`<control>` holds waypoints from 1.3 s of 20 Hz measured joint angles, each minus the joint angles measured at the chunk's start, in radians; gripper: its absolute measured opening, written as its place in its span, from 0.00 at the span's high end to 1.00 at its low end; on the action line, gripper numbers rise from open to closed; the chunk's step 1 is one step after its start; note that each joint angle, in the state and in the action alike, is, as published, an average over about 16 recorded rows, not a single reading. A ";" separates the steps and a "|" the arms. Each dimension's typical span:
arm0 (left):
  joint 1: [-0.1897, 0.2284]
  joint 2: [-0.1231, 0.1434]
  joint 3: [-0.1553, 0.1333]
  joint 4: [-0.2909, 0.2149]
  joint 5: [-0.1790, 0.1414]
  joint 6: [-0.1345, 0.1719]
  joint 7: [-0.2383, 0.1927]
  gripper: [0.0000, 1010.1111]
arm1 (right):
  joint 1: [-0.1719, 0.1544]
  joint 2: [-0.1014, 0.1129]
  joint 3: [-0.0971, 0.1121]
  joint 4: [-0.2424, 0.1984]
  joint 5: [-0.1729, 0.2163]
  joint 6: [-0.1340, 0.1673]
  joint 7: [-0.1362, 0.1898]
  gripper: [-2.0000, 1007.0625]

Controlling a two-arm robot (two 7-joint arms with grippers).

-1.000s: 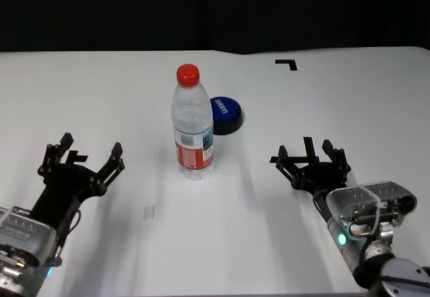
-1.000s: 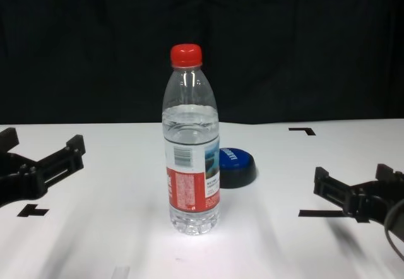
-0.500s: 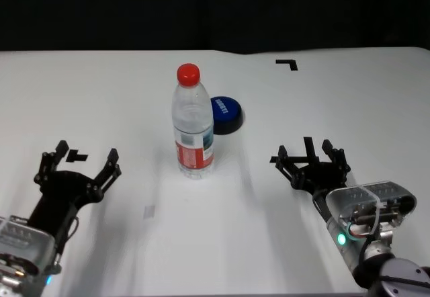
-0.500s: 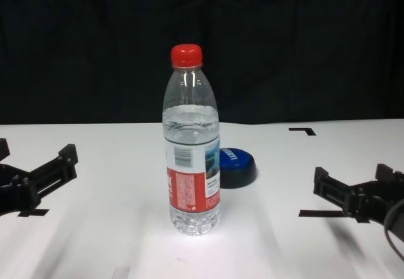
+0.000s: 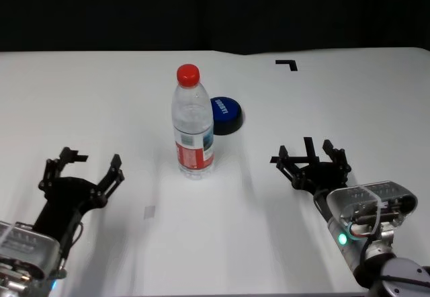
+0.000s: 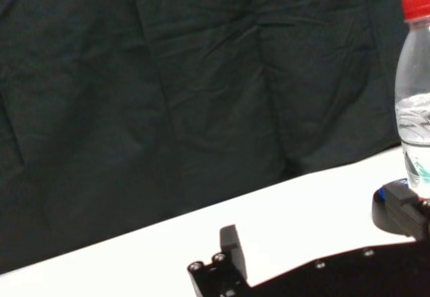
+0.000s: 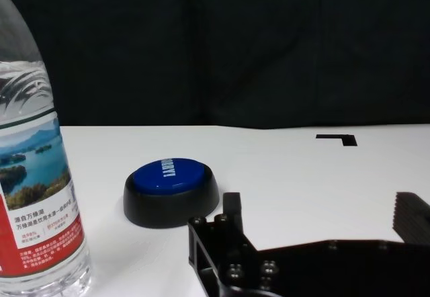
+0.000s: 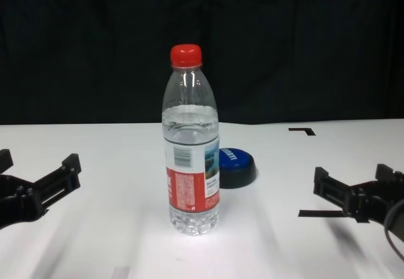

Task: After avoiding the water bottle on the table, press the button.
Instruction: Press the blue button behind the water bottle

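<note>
Water bottle (image 5: pixel 193 123): clear, glossy plastic with a smooth red plastic cap and a printed, shiny film label. Button (image 5: pixel 224 113), beyond the bottle from the left gripper (image 5: pixel 82 174): glossy blue plastic dome on a dark, smooth plastic base. Table (image 5: pixel 101 102): smooth matt white surface with matt black tape marks. Both grippers: matt black, hard plastic-like finish. Right gripper (image 5: pixel 310 162) housing: translucent plastic. Backdrop (image 6: pixel 168 75): dark, creased matt cloth.

The water bottle (image 7: pixel 37 196) carries a red-and-white label: small Chinese characters run across its white band below a lake picture, and more fine print sits on the red part, too small to read. A barcode shows on it in the chest view. The button (image 7: pixel 171 191) bears small white lettering, not legible
</note>
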 joint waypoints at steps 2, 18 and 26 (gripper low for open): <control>-0.004 0.000 0.001 0.004 0.000 0.001 -0.002 0.01 | 0.000 0.000 0.000 0.000 0.000 0.000 0.000 0.00; -0.091 0.025 0.015 0.063 -0.013 0.023 -0.038 0.01 | 0.000 0.000 0.000 0.000 0.000 0.000 0.000 0.00; -0.139 0.044 0.025 0.096 -0.024 0.040 -0.055 0.01 | 0.000 0.000 0.000 0.000 0.000 0.000 0.000 0.00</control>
